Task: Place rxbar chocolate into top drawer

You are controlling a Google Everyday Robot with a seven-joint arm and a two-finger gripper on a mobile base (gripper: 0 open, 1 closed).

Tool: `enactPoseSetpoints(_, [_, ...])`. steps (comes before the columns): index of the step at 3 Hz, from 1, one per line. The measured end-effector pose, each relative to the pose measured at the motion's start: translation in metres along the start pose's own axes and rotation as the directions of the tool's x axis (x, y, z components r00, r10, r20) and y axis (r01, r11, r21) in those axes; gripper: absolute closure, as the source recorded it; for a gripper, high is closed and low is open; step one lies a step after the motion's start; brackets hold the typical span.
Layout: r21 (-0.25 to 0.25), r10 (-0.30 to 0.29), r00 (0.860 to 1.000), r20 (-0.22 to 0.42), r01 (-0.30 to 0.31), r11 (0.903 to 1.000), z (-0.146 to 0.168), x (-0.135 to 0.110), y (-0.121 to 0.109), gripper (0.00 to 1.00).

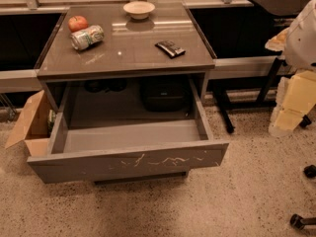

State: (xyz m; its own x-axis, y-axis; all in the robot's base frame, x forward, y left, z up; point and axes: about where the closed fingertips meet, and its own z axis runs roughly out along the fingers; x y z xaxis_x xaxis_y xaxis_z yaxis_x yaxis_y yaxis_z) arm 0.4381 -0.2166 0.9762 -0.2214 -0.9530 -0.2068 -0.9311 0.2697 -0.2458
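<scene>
The rxbar chocolate (170, 48), a small flat bar in a dark wrapper, lies on the right part of the grey tabletop (133, 58). The top drawer (128, 163) is pulled wide open below the tabletop. Its front panel has white scratch marks and its inside (131, 135) holds dark items at the back. A white and cream part of my arm (298, 68) shows at the right edge, well right of the table. My gripper is in view.
A green-and-white can (87, 37) lies on its side at the table's back left, beside a red apple (77, 22). A pale bowl (139, 9) stands at the back centre. A tan cardboard box (30, 125) sits left of the drawer. Black table legs (224, 110) and chair casters (310, 171) are on the right.
</scene>
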Motion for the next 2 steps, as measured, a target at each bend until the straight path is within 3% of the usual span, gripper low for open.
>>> enactPoseSetpoints(1, [0.000, 0.000, 1.000, 0.000, 0.000, 1.0000, 0.000, 0.000, 0.000, 0.00])
enactPoseSetpoints(2, [0.007, 0.000, 0.996, 0.087, -0.001, 1.0000, 0.015, -0.008, -0.030, 0.00])
